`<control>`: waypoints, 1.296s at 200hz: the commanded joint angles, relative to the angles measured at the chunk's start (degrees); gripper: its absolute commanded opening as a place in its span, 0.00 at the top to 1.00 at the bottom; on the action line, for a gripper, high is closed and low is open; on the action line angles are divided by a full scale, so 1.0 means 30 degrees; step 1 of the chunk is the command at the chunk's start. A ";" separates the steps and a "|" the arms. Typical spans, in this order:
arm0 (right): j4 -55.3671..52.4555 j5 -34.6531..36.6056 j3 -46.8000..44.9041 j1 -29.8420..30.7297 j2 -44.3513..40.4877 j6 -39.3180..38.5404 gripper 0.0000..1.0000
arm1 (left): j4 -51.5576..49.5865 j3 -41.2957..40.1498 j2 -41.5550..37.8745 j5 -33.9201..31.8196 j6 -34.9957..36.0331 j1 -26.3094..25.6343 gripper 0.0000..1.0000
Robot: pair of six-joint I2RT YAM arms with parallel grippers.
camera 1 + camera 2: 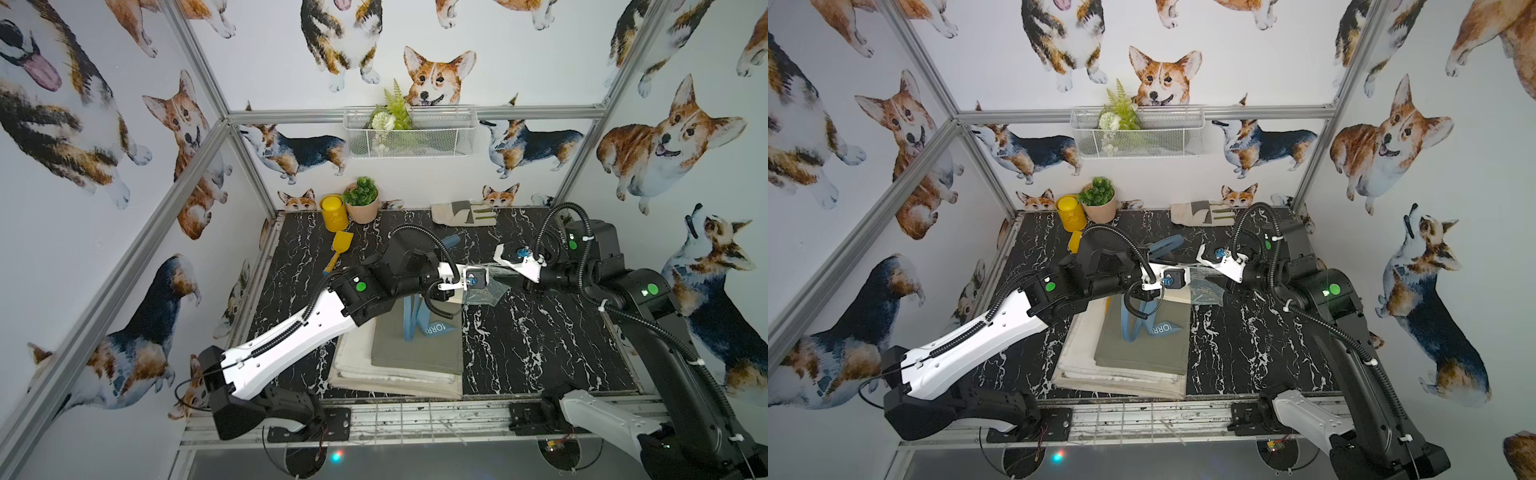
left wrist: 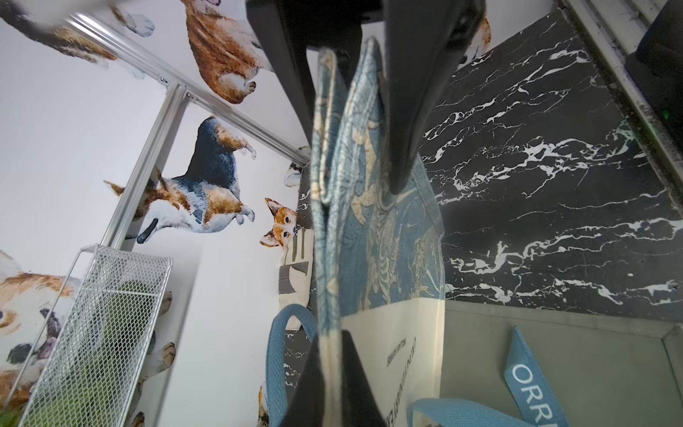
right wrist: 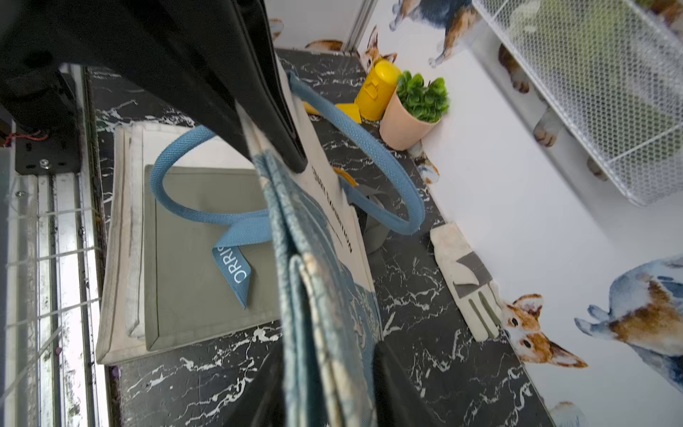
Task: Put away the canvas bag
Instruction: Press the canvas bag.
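Corgi-print walls (image 1: 270, 62) in an aluminium frame (image 1: 536, 111) enclose a black, white-veined marble tabletop (image 1: 540, 345).

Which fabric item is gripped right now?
The blue-printed canvas bag, clamped in the left tool; the grey-green cloth and cream cloths lie folded flat in a stack.

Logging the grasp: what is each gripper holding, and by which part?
Left gripper shut on the folded patterned body of the canvas bag, not its blue handles. Right gripper straddles the same fold; grip cannot be told.
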 commanded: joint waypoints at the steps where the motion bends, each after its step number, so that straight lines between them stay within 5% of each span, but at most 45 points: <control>1: 0.0865 -0.2544 -0.1084 -0.0428 -0.0544 0.1014 0.49 | 0.4221 -0.1511 -0.1442 0.2204 -0.0990 0.0541 1.00; 38: 0.4424 -0.5255 -0.3754 -0.1456 -0.1829 0.3074 0.33 | 0.7064 -0.3631 -0.3285 0.5230 -0.3005 0.1973 1.00; 77: 0.6467 -0.5707 -0.4875 -0.1512 -0.1812 0.3488 0.36 | 0.8336 -0.4427 -0.4312 0.6609 -0.4724 0.3068 1.00; 143: 0.8927 -0.5443 -0.6147 -0.1606 -0.2932 0.4096 0.99 | 0.8199 -0.5140 -0.5033 0.6991 -0.6155 0.4230 1.00; 152: 0.8912 -0.5421 -0.6036 -0.1595 -0.2962 0.4092 1.00 | 0.7319 -0.4787 -0.4766 0.6963 -0.5900 0.4227 1.00; 195: 0.6256 -0.5188 -0.4255 -0.1588 -0.2369 0.2513 1.00 | 0.4023 -0.1696 -0.2809 0.7153 -0.5579 0.3407 0.46; 219: 0.4109 -0.4731 -0.3090 -0.1572 -0.1720 0.1312 1.00 | 0.2394 0.0235 -0.1381 0.7040 -0.4526 0.2642 0.34; 259: 0.3252 -0.4104 -0.2456 -0.1572 -0.1224 0.0704 1.00 | 0.1490 0.2228 0.0531 0.6834 -0.4039 0.1931 0.30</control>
